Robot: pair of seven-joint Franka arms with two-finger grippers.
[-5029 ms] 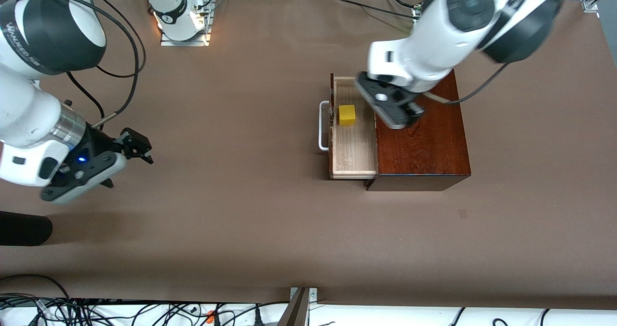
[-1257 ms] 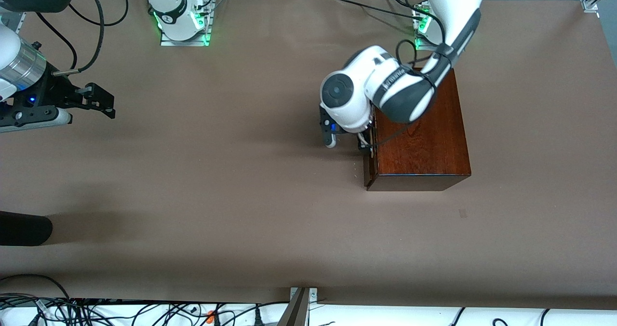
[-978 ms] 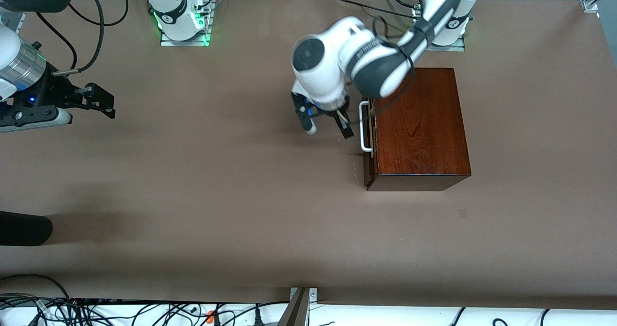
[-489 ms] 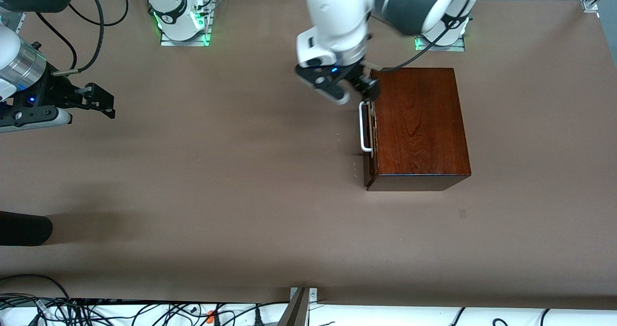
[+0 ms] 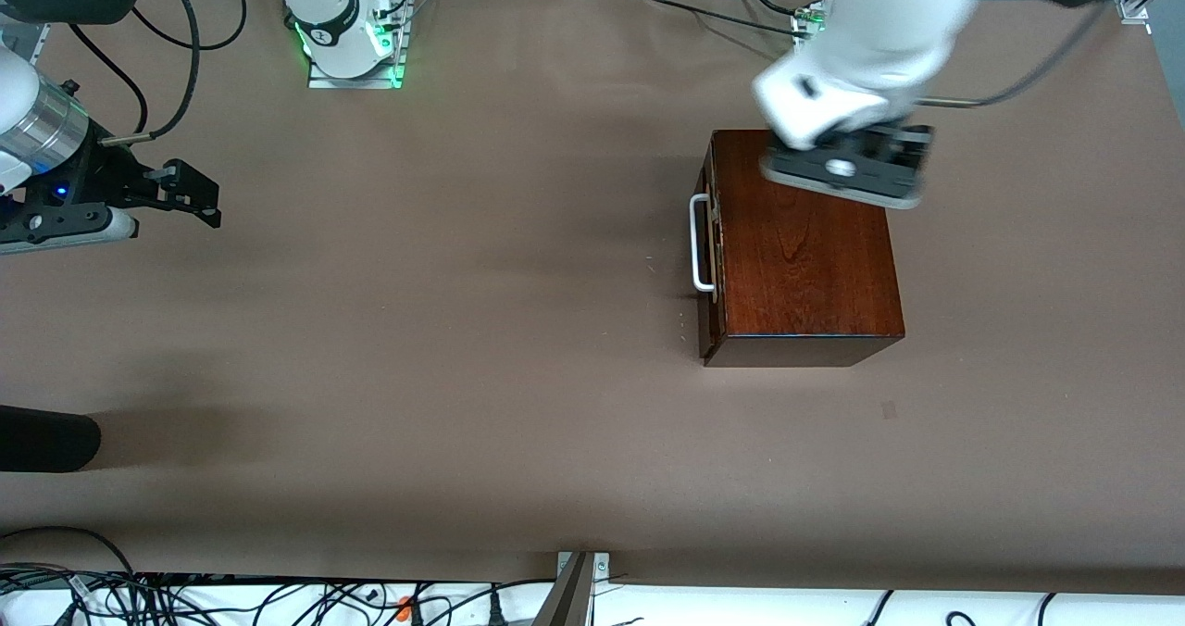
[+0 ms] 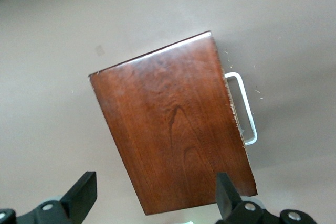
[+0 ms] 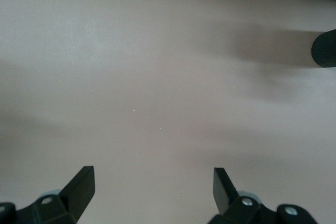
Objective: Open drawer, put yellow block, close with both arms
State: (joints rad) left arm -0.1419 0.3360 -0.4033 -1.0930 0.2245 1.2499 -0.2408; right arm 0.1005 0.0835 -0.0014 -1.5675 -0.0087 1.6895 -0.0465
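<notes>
I have the left gripper (image 6: 152, 195) up in the air over the wooden box (image 5: 801, 246), above the end of its top that lies toward the robot bases. Its two black fingers (image 6: 84, 192) stand wide apart with nothing between them, and through the left wrist view I look straight down on the glossy reddish-brown top. In the front view the gripper (image 5: 847, 168) and the arm's white wrist cover that corner of the box.

The drawer (image 5: 708, 246) is pushed fully in, its dark front flush with the side of the box that faces the right arm's end of the surface (image 5: 463, 330). Its white bar handle (image 5: 699, 242) sticks out from that front, untouched. I cannot see the yellow block in any view.

The right gripper (image 5: 190, 195) waits well apart from the box, over bare brown surface at the right arm's end. Its fingers (image 7: 79, 184) are spread open and empty, and the right wrist view shows only plain surface below them. A dark rounded object (image 5: 46, 438) juts in at the edge of the surface there, nearer the front camera than that gripper.
</notes>
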